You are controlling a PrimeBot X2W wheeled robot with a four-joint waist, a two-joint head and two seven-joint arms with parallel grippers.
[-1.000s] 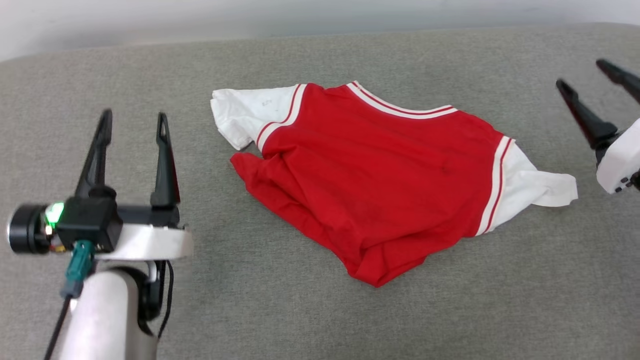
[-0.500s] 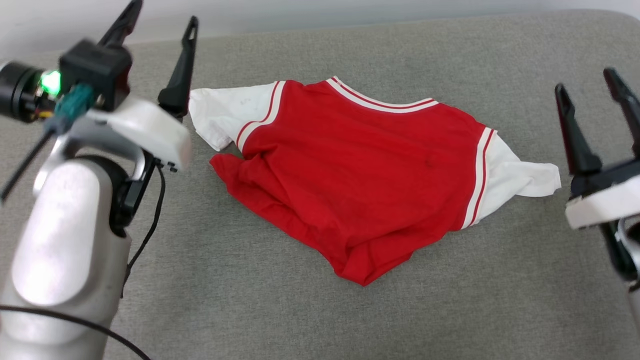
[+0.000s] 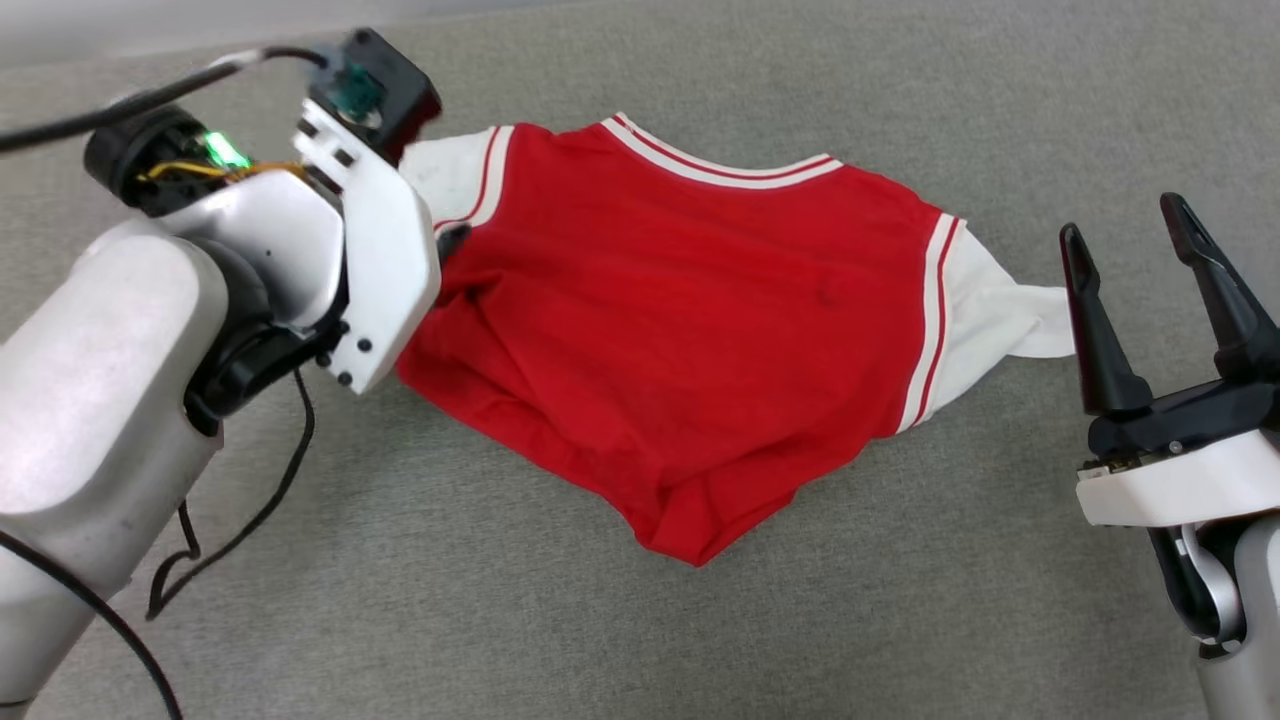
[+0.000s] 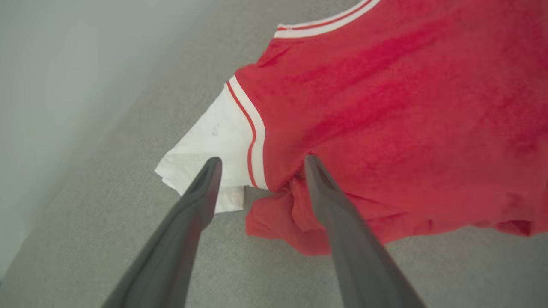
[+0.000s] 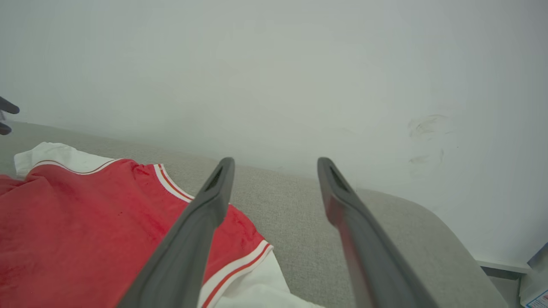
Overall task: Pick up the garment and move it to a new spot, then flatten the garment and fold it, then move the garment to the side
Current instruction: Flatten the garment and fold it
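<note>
The two fingers of my left gripper (image 4: pixel 262 162) are apart, above the striped seam between one white sleeve (image 4: pixel 214 137) and the red body of the garment (image 3: pixel 680 330). My right gripper (image 3: pixel 1122 222) is also spread, near the other sleeve (image 3: pixel 1000 310). The garment lies wrinkled, plain red side up, on the grey cushion (image 3: pixel 900 600).

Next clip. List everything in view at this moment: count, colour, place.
shirt: one, red with white sleeves and striped trim, lying rumpled mid-cushion
cushion: one, grey fabric, under the shirt
wall: one, white, behind the cushion
cable: one, black, hanging by the left arm
left gripper: one, dark fingers, open, tips over the sleeve seam on the robot's left
right gripper: one, dark fingers, open, by the sleeve on the robot's right
</note>
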